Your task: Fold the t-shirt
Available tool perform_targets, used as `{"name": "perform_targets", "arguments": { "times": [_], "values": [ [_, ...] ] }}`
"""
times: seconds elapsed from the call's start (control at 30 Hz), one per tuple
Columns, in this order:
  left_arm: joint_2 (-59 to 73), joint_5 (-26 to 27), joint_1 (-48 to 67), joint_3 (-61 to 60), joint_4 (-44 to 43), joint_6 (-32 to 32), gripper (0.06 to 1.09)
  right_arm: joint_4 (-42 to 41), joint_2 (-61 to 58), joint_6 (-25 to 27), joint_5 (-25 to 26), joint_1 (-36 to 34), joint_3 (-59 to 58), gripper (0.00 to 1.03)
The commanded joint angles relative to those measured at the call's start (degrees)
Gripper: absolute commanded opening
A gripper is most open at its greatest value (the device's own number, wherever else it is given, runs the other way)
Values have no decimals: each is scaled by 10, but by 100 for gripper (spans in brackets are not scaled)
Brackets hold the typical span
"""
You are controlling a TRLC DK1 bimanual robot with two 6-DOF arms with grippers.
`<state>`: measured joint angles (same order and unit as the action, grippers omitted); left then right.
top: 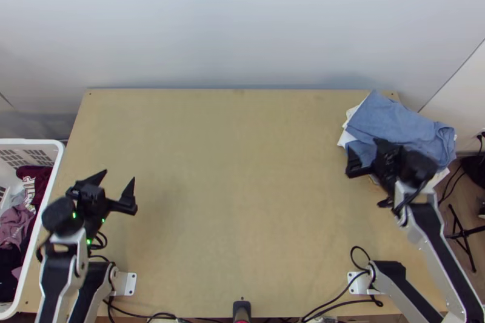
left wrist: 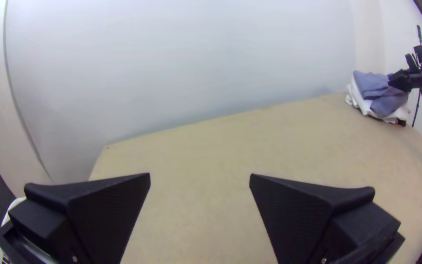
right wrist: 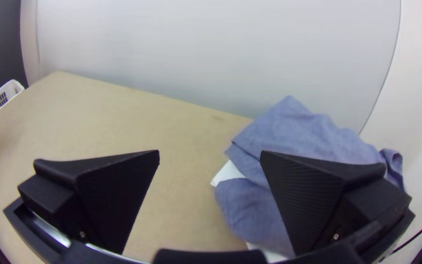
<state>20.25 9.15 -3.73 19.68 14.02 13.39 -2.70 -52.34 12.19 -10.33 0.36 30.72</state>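
At the table's far right corner a blue cloth [top: 394, 120], loosely folded and rumpled, lies on a stack of white cloth [top: 344, 139]. My right gripper [top: 364, 146] is open at the stack's near left part, partly over the blue cloth. In the right wrist view, one finger of the open right gripper [right wrist: 210, 152] overlaps the blue cloth [right wrist: 304, 132]; nothing is between the tips. At the table's left side my left gripper [top: 119, 176] stands open and holds nothing. Its two fingers are wide apart in the left wrist view, where the left gripper [left wrist: 200, 175] faces bare wood.
A white laundry basket [top: 56, 180] with dark, mauve and grey clothes stands against the table's left side. Bare wood of the table [top: 236, 183] stretches between the arms. Black cables [top: 339, 303] run along the near edge. A pale wall [top: 242, 26] rises behind.
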Motion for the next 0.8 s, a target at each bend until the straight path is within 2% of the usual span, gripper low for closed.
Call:
{"name": "perform_targets", "arguments": {
  "times": [0.0, 0.17, 0.47, 0.77],
  "values": [
    [-207, 4, -26, -147, -73, -13, 105, -146, 49, -1, 17, 52, -123, 96],
    [-203, 7, -24, -146, -66, -34, 105, -161, 115, -9, 22, 85, -174, 96],
    [-203, 8, -18, -157, -73, -45, 105, -162, 253, -18, 65, 140, -261, 96],
    [-204, 8, -22, -169, -73, -47, 105, -148, 334, -26, 67, 170, -291, 97]
  ]
}}
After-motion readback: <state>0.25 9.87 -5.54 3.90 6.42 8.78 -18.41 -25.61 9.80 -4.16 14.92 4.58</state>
